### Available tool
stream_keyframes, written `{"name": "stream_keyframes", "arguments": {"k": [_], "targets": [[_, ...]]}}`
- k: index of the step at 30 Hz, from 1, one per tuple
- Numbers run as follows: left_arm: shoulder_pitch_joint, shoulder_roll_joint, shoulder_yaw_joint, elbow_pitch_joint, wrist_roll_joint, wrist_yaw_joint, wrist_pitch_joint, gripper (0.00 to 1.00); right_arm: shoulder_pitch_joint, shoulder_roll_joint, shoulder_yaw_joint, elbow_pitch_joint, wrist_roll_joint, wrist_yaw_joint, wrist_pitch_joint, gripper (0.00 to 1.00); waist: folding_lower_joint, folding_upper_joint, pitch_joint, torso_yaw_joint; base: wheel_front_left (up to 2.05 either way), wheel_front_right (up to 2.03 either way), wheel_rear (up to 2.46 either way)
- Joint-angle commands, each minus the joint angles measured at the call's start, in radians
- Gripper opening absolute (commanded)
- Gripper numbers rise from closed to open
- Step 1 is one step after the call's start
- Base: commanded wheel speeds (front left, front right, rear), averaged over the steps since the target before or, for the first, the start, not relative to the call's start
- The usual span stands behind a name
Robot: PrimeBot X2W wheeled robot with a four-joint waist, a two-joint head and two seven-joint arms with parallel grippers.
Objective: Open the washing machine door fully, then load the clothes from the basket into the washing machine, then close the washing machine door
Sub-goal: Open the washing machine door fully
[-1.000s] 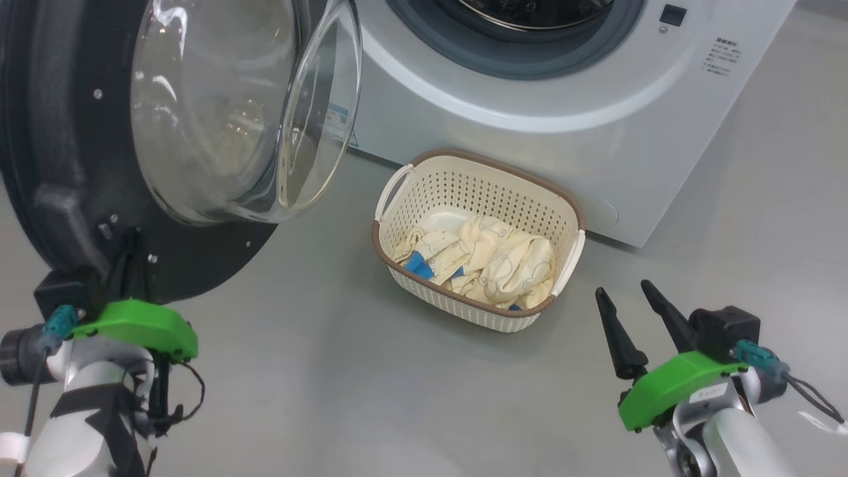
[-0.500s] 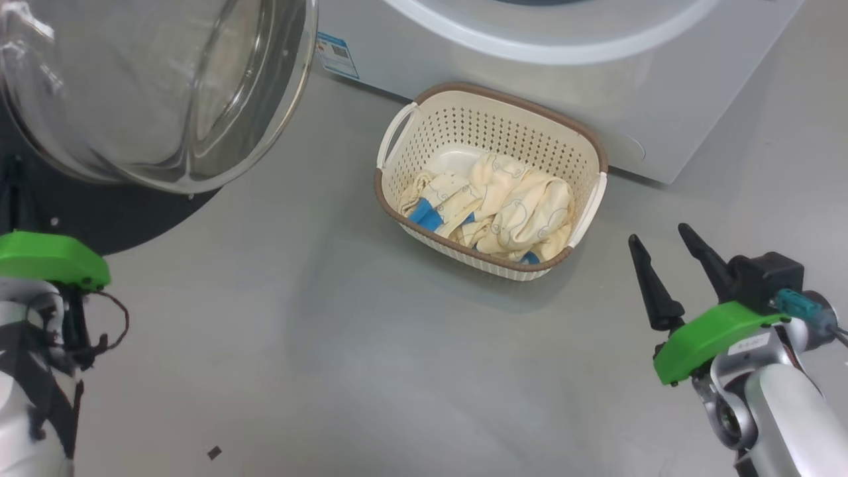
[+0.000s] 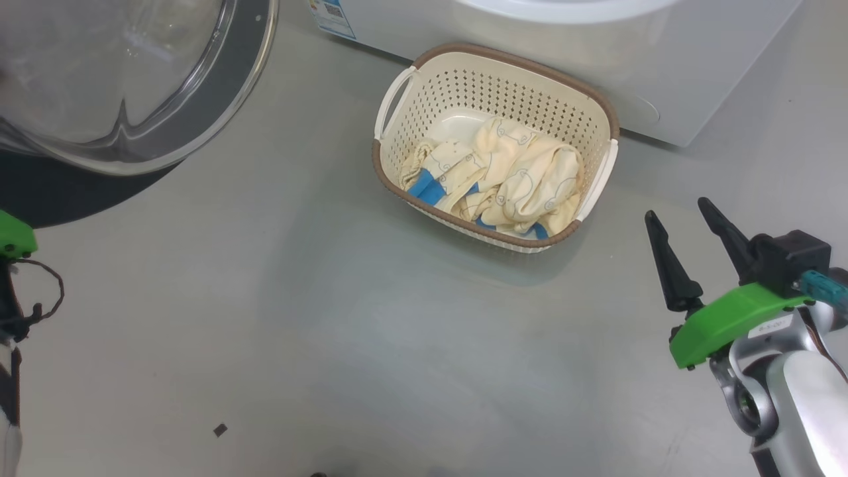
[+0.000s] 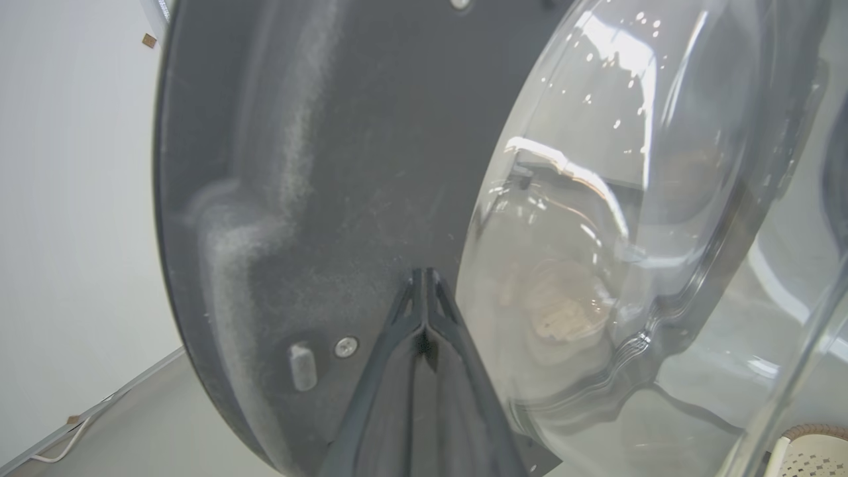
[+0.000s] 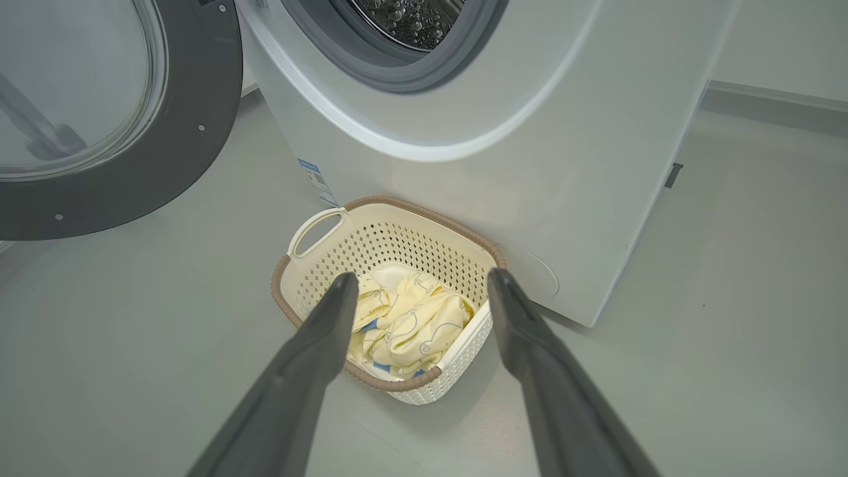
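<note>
The clothes (image 3: 510, 182) lie heaped in the basket (image 3: 490, 86) on the floor (image 3: 331, 331), just beside the washing machine (image 3: 596, 59), at 12 o'clock in the head view. The washing machine door (image 3: 99, 79) stands open at 10 o'clock. Since a second ago the head camera has tipped down and both tools have moved. The left tool (image 4: 424, 275), pressed together, points at the door's inner face. The right tool (image 3: 676, 207) hovers spread at the basket's 4 o'clock.

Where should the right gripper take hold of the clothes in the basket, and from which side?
Probably the humped fold at the middle of the clothes, coming straight down from above. The basket walls ring the bundle on every side and only the top is open, and that crumpled fold stands high enough to pinch. The right gripper is open, beside the basket.
</note>
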Motion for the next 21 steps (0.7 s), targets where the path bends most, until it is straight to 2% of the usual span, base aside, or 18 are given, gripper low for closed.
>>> {"name": "stream_keyframes", "arguments": {"k": [1, 12, 21], "targets": [[-0.035, 0.084, 0.051, -0.015, 0.011, -0.004, -0.009, 0.0, -0.01, -0.011, 0.014, -0.041, -0.01, 0.0, 0.003, 1.0, -0.0001, 0.0, 0.004, -0.001, 0.0, 0.0, 0.0], [-0.046, 0.073, 0.103, -0.001, 0.069, -0.027, -0.009, 0.0, -0.011, -0.009, 0.011, -0.049, -0.012, 0.0, 0.01, 1.0, -0.0001, 0.0, 0.006, -0.008, 0.0, 0.0, 0.0], [-0.004, 0.046, 0.101, -0.02, 0.127, -0.045, -0.009, 0.0, -0.008, 0.014, 0.013, -0.014, 0.0, 0.0, -0.02, 1.0, -0.0001, 0.0, -0.047, -0.017, 0.0, 0.0, 0.0]]}}
